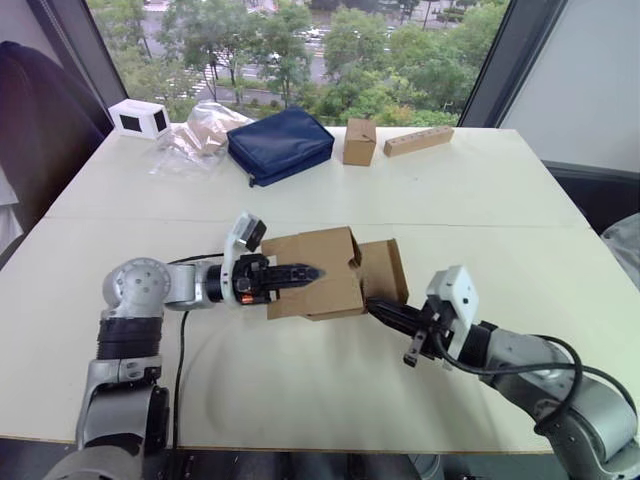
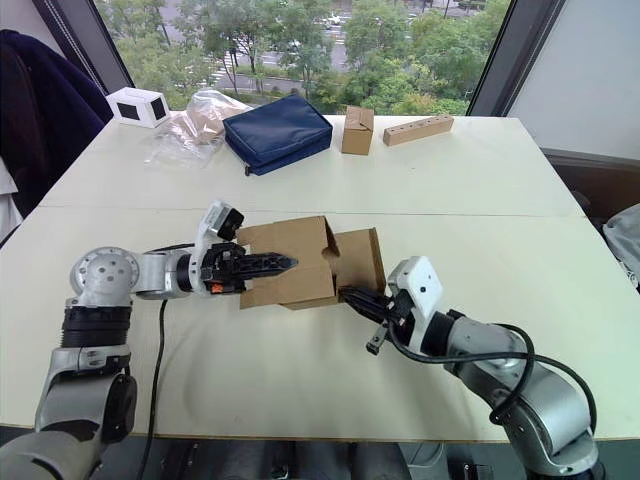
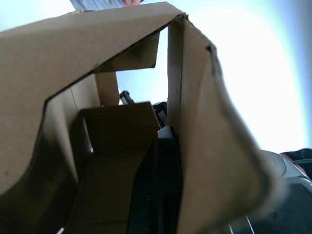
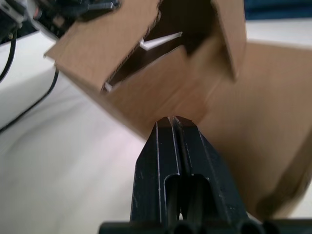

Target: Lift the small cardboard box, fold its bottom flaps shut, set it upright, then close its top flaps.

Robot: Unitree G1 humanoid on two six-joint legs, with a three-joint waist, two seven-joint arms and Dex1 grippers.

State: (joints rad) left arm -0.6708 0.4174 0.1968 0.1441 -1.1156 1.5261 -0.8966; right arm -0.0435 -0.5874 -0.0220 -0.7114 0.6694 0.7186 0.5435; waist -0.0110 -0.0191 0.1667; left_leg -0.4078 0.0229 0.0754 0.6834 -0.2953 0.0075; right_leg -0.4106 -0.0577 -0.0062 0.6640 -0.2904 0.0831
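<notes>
Daylight from a big window with treetops behind it is falling across a pale white table (image 1: 500,180), above which the small cardboard box (image 1: 318,268) is being held on its side by the left gripper at the centre of the head camera frames, its long axis running left to right and its open ends facing each arm. At centre left, the left gripper (image 1: 300,273) is clamped on the near side wall of the box, one black finger lying outside the wall and the other reaching inside, as its wrist camera is showing. At lower right of centre, the right gripper (image 1: 385,309) is pressing its tips, held together and empty, against the lower edge of a splayed flap (image 1: 385,270) at the right-hand end. That flap end is lying up and left of the right gripper, which is the nearer arm for folding it. No brand, label or writing is readable on the box.
</notes>
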